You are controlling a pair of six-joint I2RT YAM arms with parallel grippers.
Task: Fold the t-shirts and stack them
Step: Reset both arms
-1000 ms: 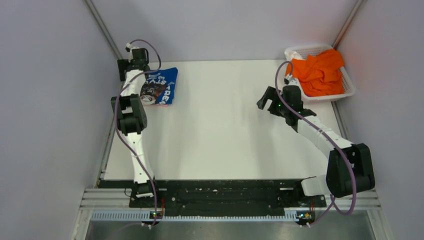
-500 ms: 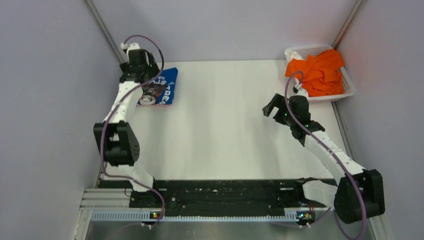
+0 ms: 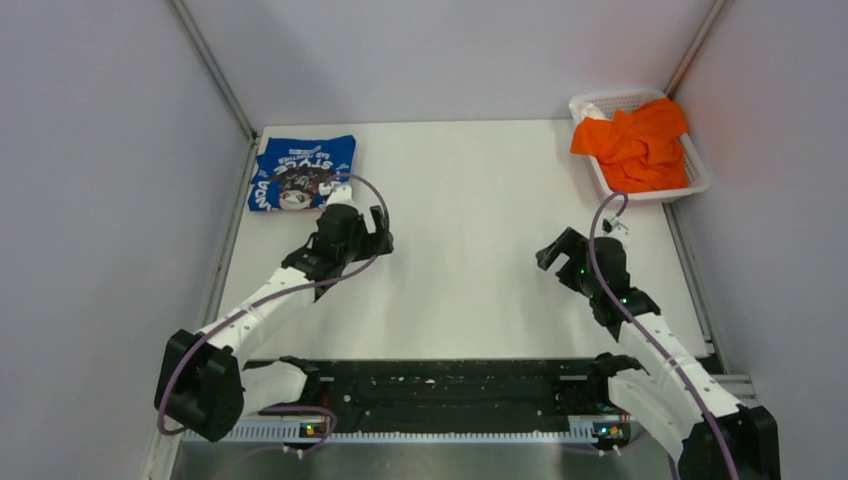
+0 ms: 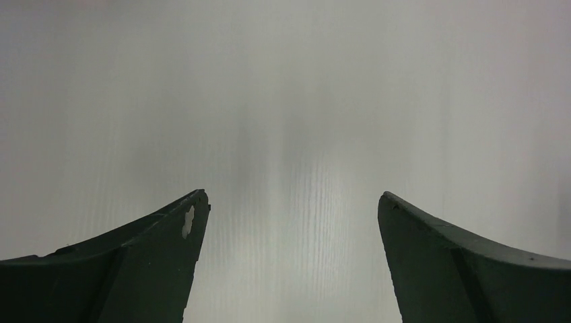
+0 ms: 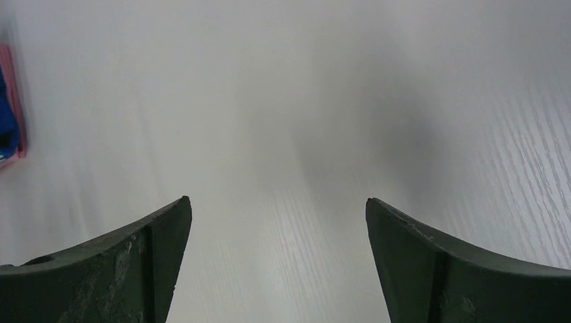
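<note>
Sliver of pink tee (image 5: 8, 57) under blue tee (image 3: 300, 170)

Folded tee (image 3: 300, 172) far left; heaped tee (image 3: 635, 145) in far-right basket (image 3: 610, 100)

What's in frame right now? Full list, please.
blue t-shirt: 1, royal blue with print, folded, far left corner of table
pink cloth: 1 edge only, pink, against the blue t-shirt, seen from right wrist
orange t-shirt: 1, orange, bunched in basket
basket: 1, white, far right corner
table: 1, white
left pincer: 1, black, open, over table
right pincer: 1, black, open, over table
</note>
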